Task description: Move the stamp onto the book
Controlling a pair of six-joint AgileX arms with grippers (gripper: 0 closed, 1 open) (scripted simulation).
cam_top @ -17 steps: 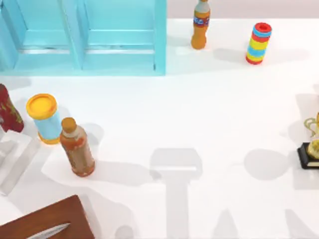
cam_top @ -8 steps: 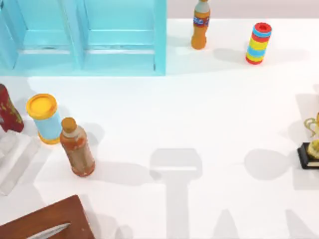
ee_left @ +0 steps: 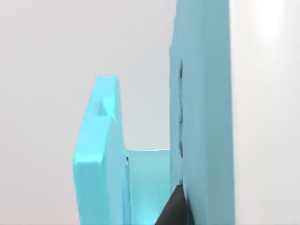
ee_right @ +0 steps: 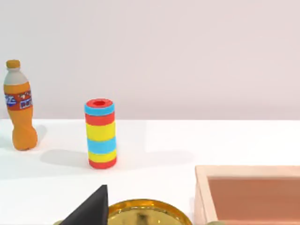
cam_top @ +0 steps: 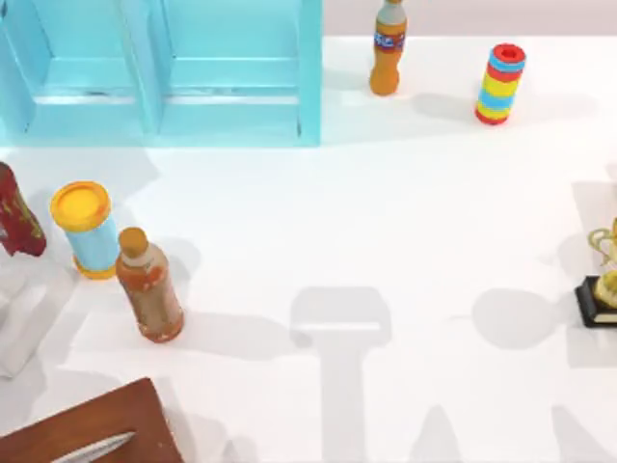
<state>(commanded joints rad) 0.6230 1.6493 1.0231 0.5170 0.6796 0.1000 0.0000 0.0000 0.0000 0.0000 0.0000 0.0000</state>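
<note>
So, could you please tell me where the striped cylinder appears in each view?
Top view: the striped cylinder stands far back, right of the orange soda bottle.
Right wrist view: it stands mid-distance, beside that bottle.
Left wrist view: this one faces the cyan cabinet.
Shared landmark: the orange soda bottle.

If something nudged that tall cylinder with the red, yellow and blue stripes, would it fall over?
Probably fairly easily. The striped red, yellow and blue cylinder stands upright, tall and narrow for its base, so a push near the top would likely tip it. Its round sides suggest it would then roll across the white table.
</note>
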